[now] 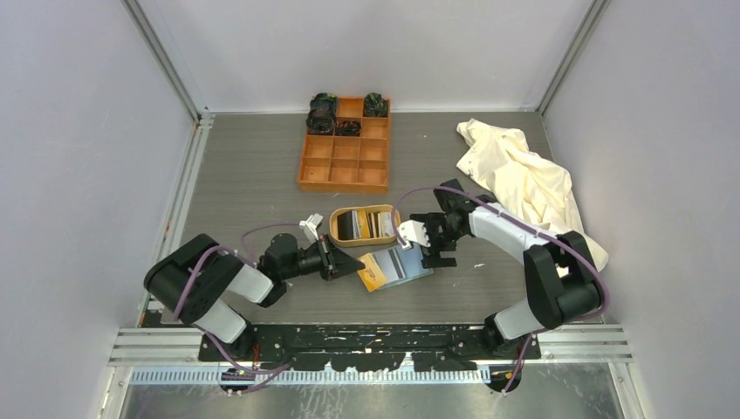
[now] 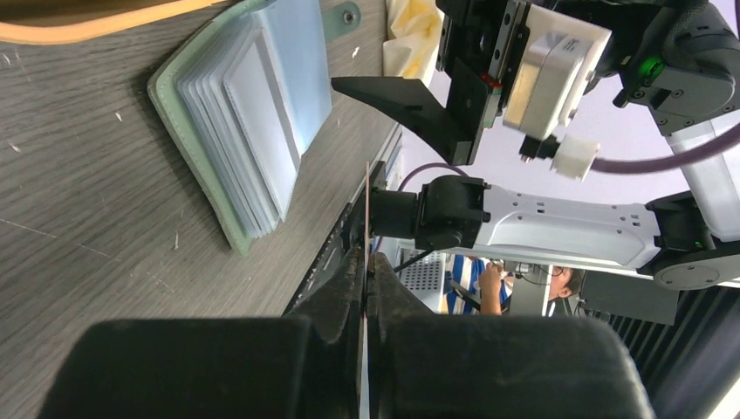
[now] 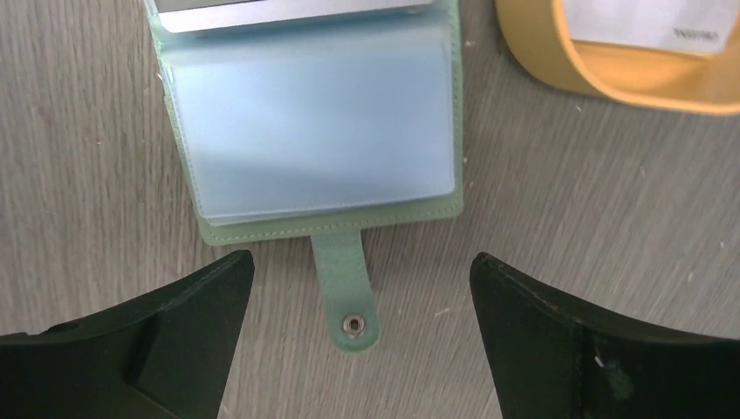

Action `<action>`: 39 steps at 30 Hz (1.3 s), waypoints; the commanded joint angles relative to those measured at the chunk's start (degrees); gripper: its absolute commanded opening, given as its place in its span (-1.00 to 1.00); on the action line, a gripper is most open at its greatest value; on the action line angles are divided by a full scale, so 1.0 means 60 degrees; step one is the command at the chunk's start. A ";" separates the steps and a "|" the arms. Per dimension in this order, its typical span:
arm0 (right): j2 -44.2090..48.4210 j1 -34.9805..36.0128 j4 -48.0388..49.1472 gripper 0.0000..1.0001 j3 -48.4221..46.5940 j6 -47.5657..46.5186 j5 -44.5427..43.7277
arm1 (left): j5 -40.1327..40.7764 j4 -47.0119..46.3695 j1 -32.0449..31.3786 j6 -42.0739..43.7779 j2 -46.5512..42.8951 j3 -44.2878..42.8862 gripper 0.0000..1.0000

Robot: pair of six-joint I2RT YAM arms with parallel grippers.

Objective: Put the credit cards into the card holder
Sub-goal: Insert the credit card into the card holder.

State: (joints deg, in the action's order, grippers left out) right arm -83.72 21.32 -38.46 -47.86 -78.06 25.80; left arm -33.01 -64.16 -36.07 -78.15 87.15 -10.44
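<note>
Insertion step: left gripper (image 2: 366, 262) clenched on one credit card (image 2: 366, 196), edge-on just left of card holder (image 1: 408, 264), open beside tray (image 1: 334, 229); right gripper (image 3: 362, 262) released above holder; next prob. slide card into a pocket.

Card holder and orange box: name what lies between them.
The oval tray, with cards in it, lies between them; the top view shows it.
</note>
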 commanded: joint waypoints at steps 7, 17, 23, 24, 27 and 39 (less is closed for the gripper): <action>-0.1315 0.0565 -0.0295 0.93 -0.0592 -0.1784 -0.0640 | 0.0307 -0.2973 -0.0554 0.0044 0.2019 -0.0424 -1.00; -0.1204 0.1541 -0.0743 0.77 -0.0489 -0.1791 -0.0198 | 0.1342 -0.2973 -0.0834 0.0813 0.2546 -0.0573 -1.00; -0.1008 0.1912 -0.0774 0.75 -0.0489 -0.1708 0.0079 | 0.1860 -0.2973 -0.0962 0.1125 0.2585 -0.0280 -1.00; -0.1008 0.1982 -0.0793 0.75 -0.0491 -0.1704 0.0127 | 0.1896 -0.2966 -0.0968 0.1190 0.2538 -0.0265 -1.00; -0.0933 0.2126 -0.0934 0.75 -0.0513 -0.1743 0.0209 | 0.1875 -0.2785 -0.0960 0.1312 0.2487 -0.0349 -1.00; 0.0607 0.0907 -0.0492 0.77 -0.1055 0.0599 0.0591 | 0.2356 0.0941 -0.0962 0.2605 0.0301 -0.0598 -1.00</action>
State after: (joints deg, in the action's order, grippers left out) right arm -83.05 29.89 -42.94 -51.00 -83.09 25.39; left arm -20.86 -68.40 -41.63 -67.81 95.72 -12.49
